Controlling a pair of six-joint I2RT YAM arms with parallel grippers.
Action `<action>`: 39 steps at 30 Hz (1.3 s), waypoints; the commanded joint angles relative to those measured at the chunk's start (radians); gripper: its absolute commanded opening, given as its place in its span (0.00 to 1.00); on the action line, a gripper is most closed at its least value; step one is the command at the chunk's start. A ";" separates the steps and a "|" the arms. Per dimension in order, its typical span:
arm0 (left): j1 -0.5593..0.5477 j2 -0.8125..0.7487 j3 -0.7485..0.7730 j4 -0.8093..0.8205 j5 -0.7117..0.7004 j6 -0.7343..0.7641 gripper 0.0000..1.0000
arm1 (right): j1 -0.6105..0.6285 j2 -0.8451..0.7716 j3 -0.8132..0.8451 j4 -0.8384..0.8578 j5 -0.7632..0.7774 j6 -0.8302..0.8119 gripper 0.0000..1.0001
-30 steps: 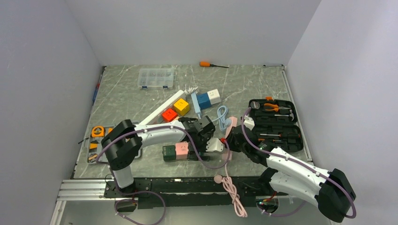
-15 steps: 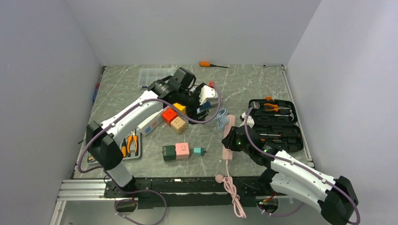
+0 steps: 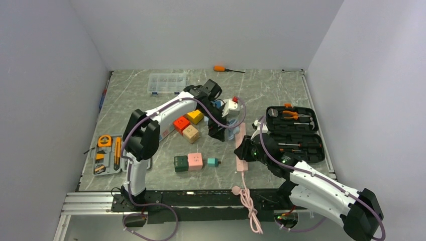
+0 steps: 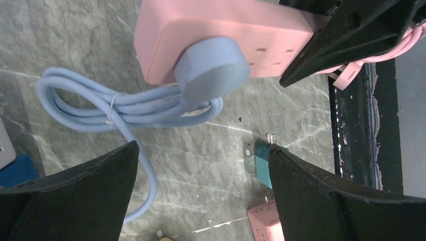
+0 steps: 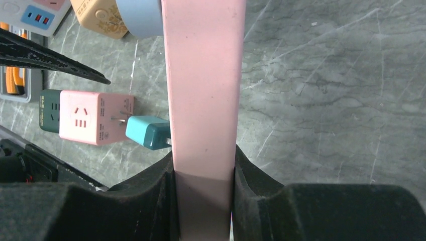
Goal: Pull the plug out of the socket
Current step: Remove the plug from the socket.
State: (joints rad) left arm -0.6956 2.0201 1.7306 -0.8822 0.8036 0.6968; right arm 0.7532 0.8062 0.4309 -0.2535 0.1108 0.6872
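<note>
A pink power strip lies lengthwise right of the table's middle. A round light-blue plug sits in its far end, with a coiled blue cable beside it. My right gripper is shut on the pink power strip across its width, nearer its cord end. The plug shows at the top of the right wrist view. My left gripper hangs open above the marble beside the plug and touches nothing. From above, the plug shows between the left gripper and the strip.
A teal adapter sits next to a pink cube socket and a green one. Red, yellow and tan cubes lie left. An open tool case stands right, a clear organiser at the back.
The left arm has swung from the back middle of the table forward and right, so its open gripper now hangs by the strip's far end. The right gripper has kept its hold.
</note>
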 commanded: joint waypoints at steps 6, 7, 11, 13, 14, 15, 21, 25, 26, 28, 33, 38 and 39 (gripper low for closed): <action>-0.002 0.004 0.035 0.089 0.119 0.007 0.99 | 0.002 0.019 0.075 0.184 -0.078 -0.058 0.00; -0.003 0.008 0.034 0.092 0.132 0.004 0.99 | 0.000 0.023 0.075 0.192 -0.082 -0.059 0.00; -0.012 0.032 0.038 0.099 0.162 0.007 0.99 | 0.001 0.038 0.085 0.210 -0.095 -0.063 0.00; -0.023 0.046 0.042 0.069 0.152 0.042 0.99 | 0.001 0.039 0.090 0.213 -0.097 -0.066 0.00; -0.027 0.051 0.041 0.064 0.143 0.053 0.99 | 0.001 0.038 0.092 0.213 -0.096 -0.066 0.00; -0.028 0.059 0.039 0.060 0.138 0.062 0.99 | 0.001 0.035 0.092 0.214 -0.096 -0.067 0.00; -0.027 0.059 0.011 0.097 0.144 0.059 0.99 | 0.002 0.027 0.094 0.221 -0.103 -0.069 0.00; -0.022 0.056 0.026 0.088 0.173 0.073 0.96 | 0.001 0.027 0.087 0.214 -0.104 -0.072 0.00; -0.019 0.058 0.032 0.077 0.174 0.085 0.94 | 0.001 0.023 0.080 0.213 -0.104 -0.072 0.00; -0.012 0.062 0.047 0.036 0.171 0.118 0.89 | 0.001 0.011 0.069 0.209 -0.104 -0.072 0.00; -0.005 0.095 0.086 -0.085 0.132 0.215 0.71 | 0.001 -0.009 0.046 0.220 -0.116 -0.071 0.00; -0.004 0.123 0.124 -0.085 0.127 0.192 0.00 | 0.001 -0.004 0.050 0.218 -0.138 -0.083 0.00; -0.002 0.125 0.135 -0.088 0.129 0.191 0.00 | 0.000 -0.003 0.047 0.219 -0.136 -0.082 0.00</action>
State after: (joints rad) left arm -0.7002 2.1101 1.8183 -0.9211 0.9344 0.8791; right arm 0.7467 0.8337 0.4450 -0.2062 0.0341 0.6357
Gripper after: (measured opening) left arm 0.140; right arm 0.347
